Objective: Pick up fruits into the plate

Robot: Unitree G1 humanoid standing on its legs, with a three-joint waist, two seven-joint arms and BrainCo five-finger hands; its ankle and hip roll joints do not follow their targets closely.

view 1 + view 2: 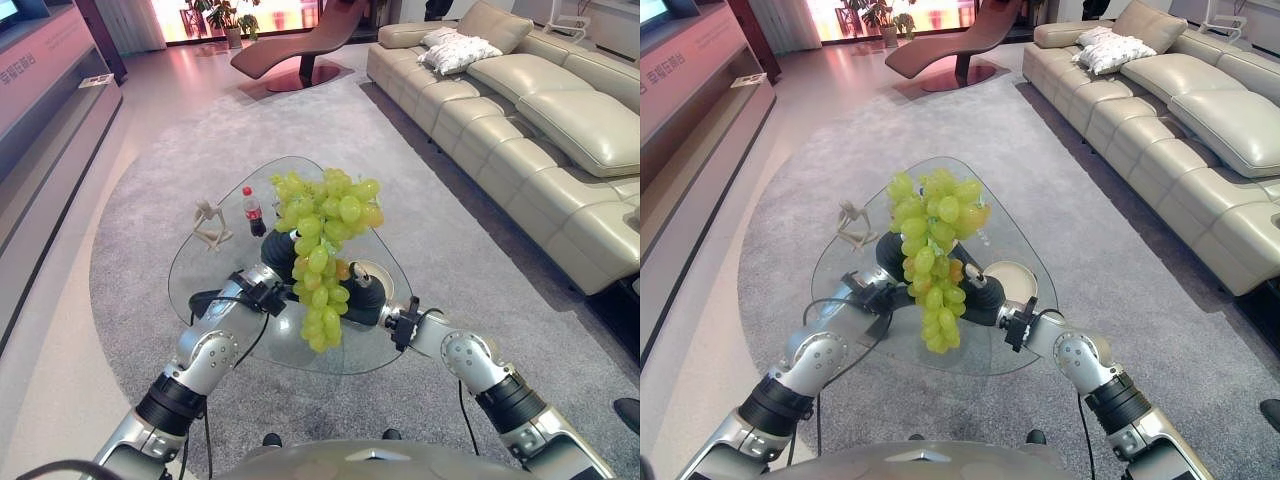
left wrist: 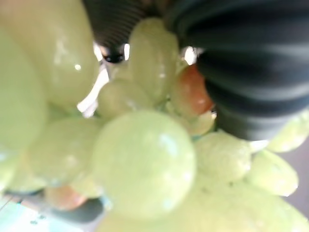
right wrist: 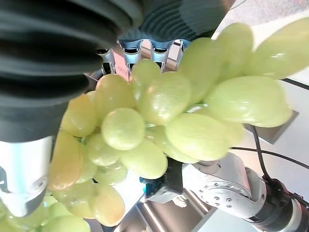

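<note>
We see a big bunch of green grapes (image 1: 322, 250) hanging in the air above a rounded triangular glass tabletop (image 1: 215, 255), raised well off its surface and close to the head camera. Both arms reach in toward it over the near edge of the tabletop. The left hand (image 1: 282, 252) sits behind the bunch on its left side, and the right hand (image 1: 362, 297) sits behind its lower right part; the grapes cover the fingers of both, but the left hand is holding the bunch, while we cannot tell whether the right hand is curled round it or merely next to it. In the right wrist view the grapes (image 3: 164, 106) lie right against the hand's dark ribbed cover, with a row of silver fingers (image 3: 133, 48) just past them. In the left wrist view the grapes (image 2: 145, 164) press up against the camera, and an orange-red piece (image 2: 190, 94) shows among them.

On the tabletop, left of the bunch, stand a small wooden figure (image 1: 212, 225) and a little dark soda bottle (image 1: 253, 211) with a red cap, the 2 near each other. In the right eye view a pale round plate (image 1: 1015, 280) rests on the glass just right of the right hand. A grey rug (image 1: 150, 200) lies beneath the tabletop, with a beige leather sofa (image 1: 540, 120) to the right.
</note>
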